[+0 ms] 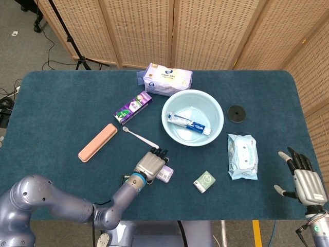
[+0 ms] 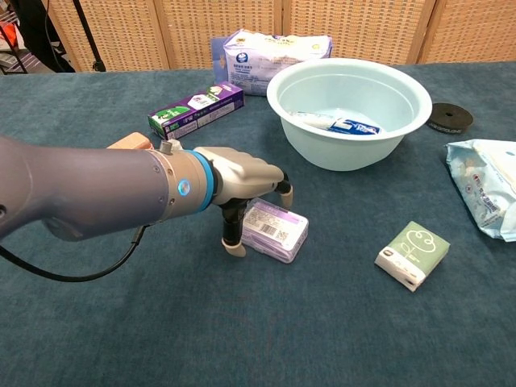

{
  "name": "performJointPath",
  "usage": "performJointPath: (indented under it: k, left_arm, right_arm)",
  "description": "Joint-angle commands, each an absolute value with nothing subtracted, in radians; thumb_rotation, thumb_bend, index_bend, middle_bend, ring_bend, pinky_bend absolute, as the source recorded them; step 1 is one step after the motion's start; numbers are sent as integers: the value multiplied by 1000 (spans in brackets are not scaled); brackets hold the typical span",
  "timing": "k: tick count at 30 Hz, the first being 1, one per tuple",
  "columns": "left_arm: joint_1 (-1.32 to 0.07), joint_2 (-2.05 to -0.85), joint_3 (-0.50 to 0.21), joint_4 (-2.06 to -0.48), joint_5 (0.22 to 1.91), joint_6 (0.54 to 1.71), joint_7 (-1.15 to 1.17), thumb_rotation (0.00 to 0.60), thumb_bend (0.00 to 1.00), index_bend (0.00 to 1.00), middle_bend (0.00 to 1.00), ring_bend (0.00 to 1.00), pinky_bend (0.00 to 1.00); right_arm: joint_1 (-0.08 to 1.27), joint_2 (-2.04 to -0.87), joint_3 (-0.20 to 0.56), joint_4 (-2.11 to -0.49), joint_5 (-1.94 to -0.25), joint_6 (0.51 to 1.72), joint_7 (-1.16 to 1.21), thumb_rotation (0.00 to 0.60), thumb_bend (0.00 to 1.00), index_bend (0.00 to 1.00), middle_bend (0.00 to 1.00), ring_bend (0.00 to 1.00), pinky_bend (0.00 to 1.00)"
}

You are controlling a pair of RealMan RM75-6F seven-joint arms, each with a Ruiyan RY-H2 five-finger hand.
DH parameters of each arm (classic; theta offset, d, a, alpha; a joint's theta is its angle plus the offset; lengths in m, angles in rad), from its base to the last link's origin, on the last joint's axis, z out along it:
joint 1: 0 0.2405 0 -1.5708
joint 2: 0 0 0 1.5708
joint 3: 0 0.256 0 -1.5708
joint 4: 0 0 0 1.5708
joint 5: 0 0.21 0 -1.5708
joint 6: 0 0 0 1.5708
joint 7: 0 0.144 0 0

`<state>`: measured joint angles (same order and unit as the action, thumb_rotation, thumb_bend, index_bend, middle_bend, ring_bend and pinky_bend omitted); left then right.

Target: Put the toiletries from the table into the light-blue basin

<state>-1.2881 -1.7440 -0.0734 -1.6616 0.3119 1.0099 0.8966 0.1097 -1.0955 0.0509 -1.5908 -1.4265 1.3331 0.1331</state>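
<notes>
The light-blue basin (image 1: 206, 104) (image 2: 347, 153) stands mid-table with a toothpaste tube (image 1: 189, 123) (image 2: 339, 123) lying in it. In front of it a clear box with a purple label (image 1: 166, 174) (image 2: 280, 231) lies on the cloth. My left hand (image 1: 151, 165) (image 2: 242, 179) hovers over the box's left end, thumb down against its near left edge and fingers arched over the far side. The box still rests on the table. My right hand (image 1: 302, 180) is at the table's lower right, fingers spread and holding nothing.
A purple toothpaste carton (image 1: 132, 107) (image 2: 196, 110), toothbrush (image 1: 140, 136) and pink case (image 1: 97, 142) lie to the left. A tissue pack (image 1: 167, 79) (image 2: 270, 50) sits behind the basin. Wet wipes (image 1: 242, 156) (image 2: 484, 193), a small green box (image 1: 204, 181) (image 2: 412, 254) and a black disc (image 1: 236, 113) lie to the right.
</notes>
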Motion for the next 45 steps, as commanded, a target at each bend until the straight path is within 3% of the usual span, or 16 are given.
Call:
performJointPath:
  k: [1,9,13,21,32,45]
  left_arm:
    - [-1283,-1784,-73,-1616,354,1009,886,600,223,253,4,42,107]
    - [-1220,-1870,-48,-1494,583,1069,814,600,319,625,286,293,297]
    - [-1192,-1885,-42,-1458,667,1091,790,600,355,726,359,358,336]
    - [-1162,-1836,-100,-1502,719,1102,782,600,364,747,381,375,344]
    - [-1158,-1748,-274,-1599,811,1152,699,600,364,751,387,379,345]
    - [-1241,-1907,-343,-1170,925,1102,632,600,354,751,387,379,345]
  right_arm:
    - [111,-1096,52,-1586,-1423,1330,139,600,208,124,0,0,0]
    - [113,-1098,52,-1581,-1423,1325,146,600,208,124,0,0,0]
    - [114,-1098,51,-1581,-1423,1324,145,600,208,124,0,0,0]
    - [114,-1099,48,-1585,-1427,1324,137,600,208,124,0,0,0]
    - [115,-1102,47,-1588,-1429,1324,133,600,208,123,0,0,0]
    - [116,-1095,55,-1577,-1409,1313,168,600,208,124,0,0,0]
